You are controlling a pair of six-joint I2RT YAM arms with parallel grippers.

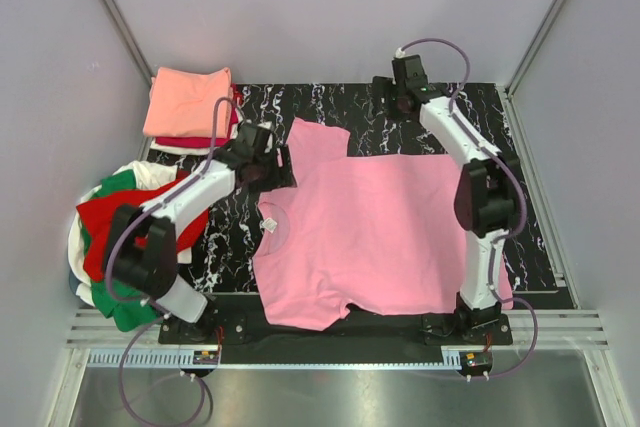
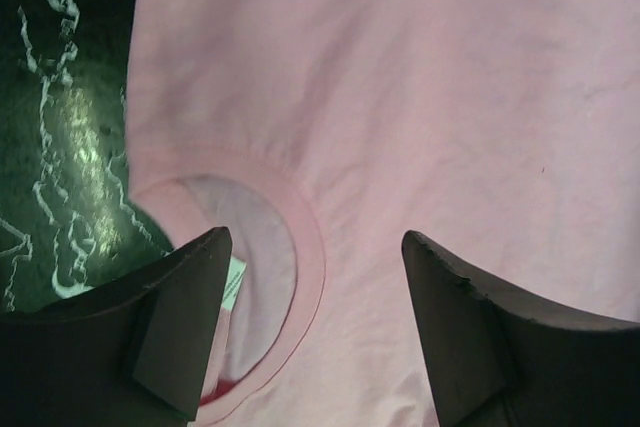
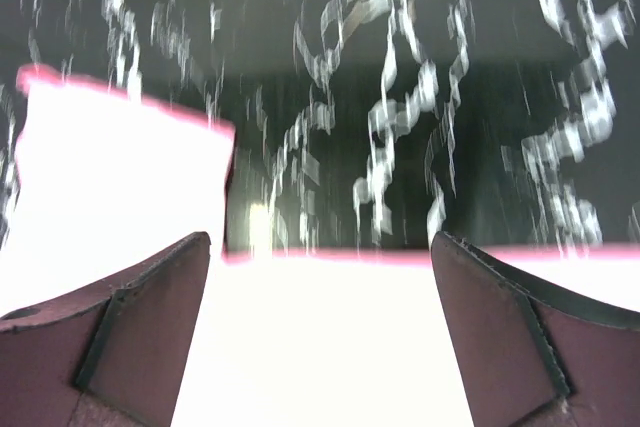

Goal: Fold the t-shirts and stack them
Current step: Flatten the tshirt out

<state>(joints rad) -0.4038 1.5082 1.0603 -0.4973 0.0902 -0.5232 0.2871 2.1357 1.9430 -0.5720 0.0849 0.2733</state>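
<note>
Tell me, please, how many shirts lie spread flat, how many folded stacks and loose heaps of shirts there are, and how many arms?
Spread pink shirt: 1
Folded stack: 1
Loose heap: 1
Arms: 2
Total: 5

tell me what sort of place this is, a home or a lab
Probably a robot lab cell, not a home: plain walls on metal framing enclose a black marbled table, the left arm and right arm are bolted at its near edge, and a pink t-shirt lies spread near a folded stack.
</note>
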